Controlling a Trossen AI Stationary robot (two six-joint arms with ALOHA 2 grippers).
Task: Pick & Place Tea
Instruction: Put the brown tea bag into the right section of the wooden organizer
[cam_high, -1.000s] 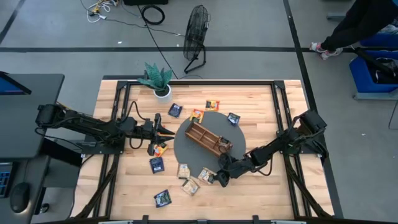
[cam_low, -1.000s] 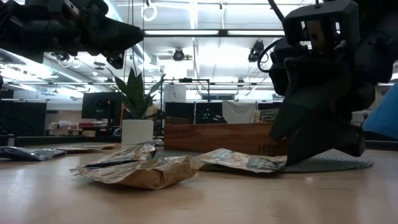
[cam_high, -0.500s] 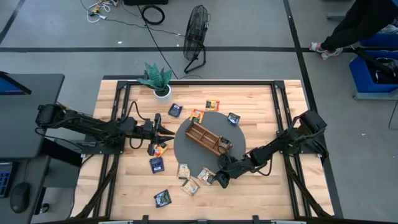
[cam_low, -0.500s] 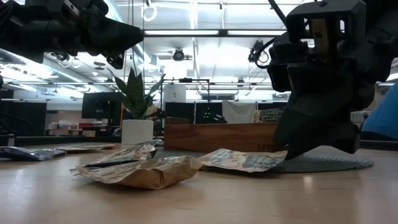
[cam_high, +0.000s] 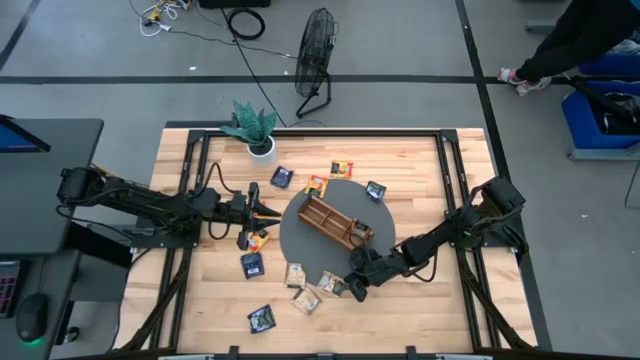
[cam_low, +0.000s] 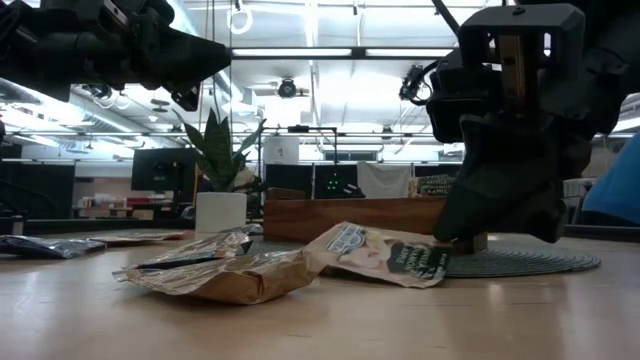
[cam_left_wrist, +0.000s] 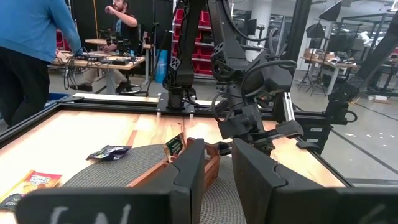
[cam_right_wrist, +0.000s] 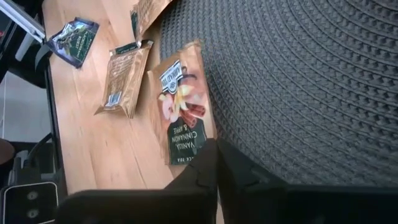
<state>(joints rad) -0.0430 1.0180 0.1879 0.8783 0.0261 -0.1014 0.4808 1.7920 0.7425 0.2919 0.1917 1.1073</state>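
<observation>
At the mat's near edge: right gripper (cam_high: 352, 288) pinched tight on a corner of the beige vanilla-cinnamon tea sachet (cam_right_wrist: 182, 112), tilted up off the wood.
Left of the mat: left gripper (cam_high: 272, 214) hovering, its jaws partly open and empty.
Other sachets: two beige ones (cam_high: 300, 287) just left of it.
Tray: wooden divided tray (cam_high: 333, 221) on the round grey mat (cam_high: 295, 235).

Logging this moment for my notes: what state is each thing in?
Right claw: shut on the vanilla sachet, one edge lifted off the table.
Left claw: hovering beside the mat, partly closed, empty.
Tray: on the mat.
Beige sachets: lying loose on the table.
</observation>
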